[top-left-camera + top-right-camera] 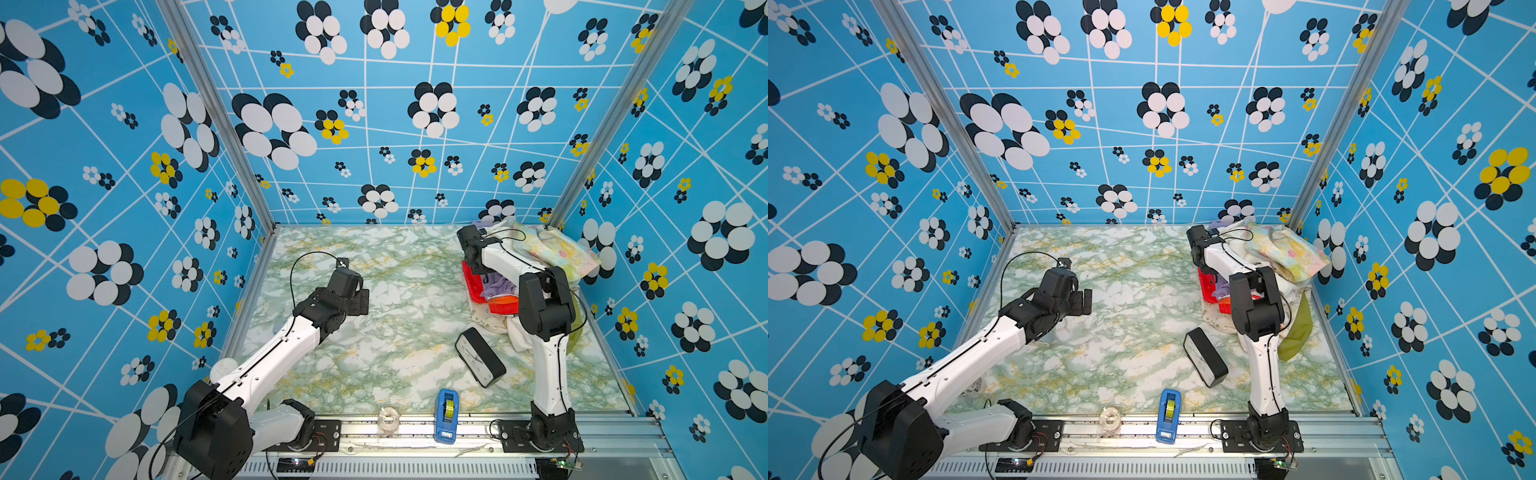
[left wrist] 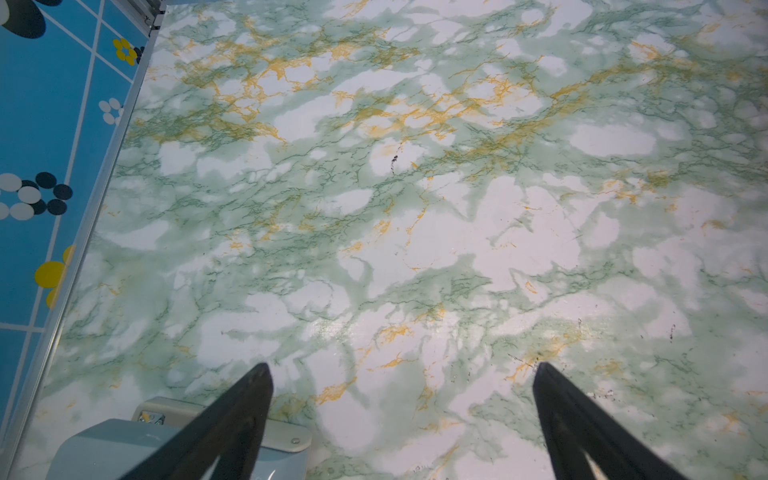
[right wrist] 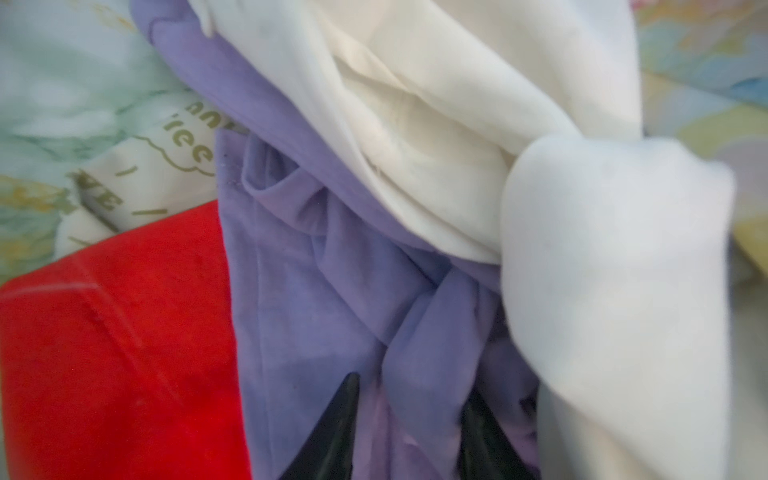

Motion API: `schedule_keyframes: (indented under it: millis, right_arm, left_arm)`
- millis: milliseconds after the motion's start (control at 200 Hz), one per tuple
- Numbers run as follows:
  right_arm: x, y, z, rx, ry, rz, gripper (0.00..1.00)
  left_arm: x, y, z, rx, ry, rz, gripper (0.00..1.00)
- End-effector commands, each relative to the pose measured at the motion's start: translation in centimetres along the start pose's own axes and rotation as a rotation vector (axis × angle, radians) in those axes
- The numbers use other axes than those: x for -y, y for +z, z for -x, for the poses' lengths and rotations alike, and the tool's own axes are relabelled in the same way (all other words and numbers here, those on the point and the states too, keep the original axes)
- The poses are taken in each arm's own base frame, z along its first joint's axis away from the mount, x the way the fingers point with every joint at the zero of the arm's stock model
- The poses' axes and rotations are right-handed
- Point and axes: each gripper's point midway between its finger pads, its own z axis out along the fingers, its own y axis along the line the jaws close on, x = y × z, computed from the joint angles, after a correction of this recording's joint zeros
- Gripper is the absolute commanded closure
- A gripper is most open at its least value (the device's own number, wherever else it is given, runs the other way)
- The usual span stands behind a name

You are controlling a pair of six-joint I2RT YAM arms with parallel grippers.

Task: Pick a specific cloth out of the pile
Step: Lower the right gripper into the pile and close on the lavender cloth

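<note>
The pile [image 1: 557, 249] sits in the far right corner of the tabletop [image 1: 395, 291], with the lavender cloth [image 3: 311, 270] lying in it between a red cloth [image 3: 116, 353] and a white cloth [image 3: 602, 270]. The right hand [image 3: 415, 399] has a fold of the lavender cloth between its still open fingers. The left hand [image 2: 401, 365] hangs open over the tabletop's left half.

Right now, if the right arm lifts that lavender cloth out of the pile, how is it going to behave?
Probably floppy: the cloth lies in soft folds bunching towards the fingers. It may drag the white cloth, which lies over it. Thin-looking fabric, so likely light.
</note>
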Motion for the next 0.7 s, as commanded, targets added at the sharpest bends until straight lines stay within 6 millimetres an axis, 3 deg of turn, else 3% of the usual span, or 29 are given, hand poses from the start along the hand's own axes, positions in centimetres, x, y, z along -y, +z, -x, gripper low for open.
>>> schedule_keyframes:
  millis: [0,525,695]
  right_arm:
    - [0.1,0.1,0.6,0.013,-0.012,-0.037,0.61]
    - [0.8,1.2,0.3,-0.014,-0.022,-0.055,0.57]
    - [0.8,1.6,0.1,-0.023,-0.022,-0.057,0.62]
  left_arm:
    - [0.0,-0.4,0.7,0.016,-0.007,0.011,0.01]
    - [-0.1,-0.5,0.8,0.018,-0.012,0.014,0.01]
    - [-0.1,-0.5,0.8,0.017,-0.014,0.015,0.01]
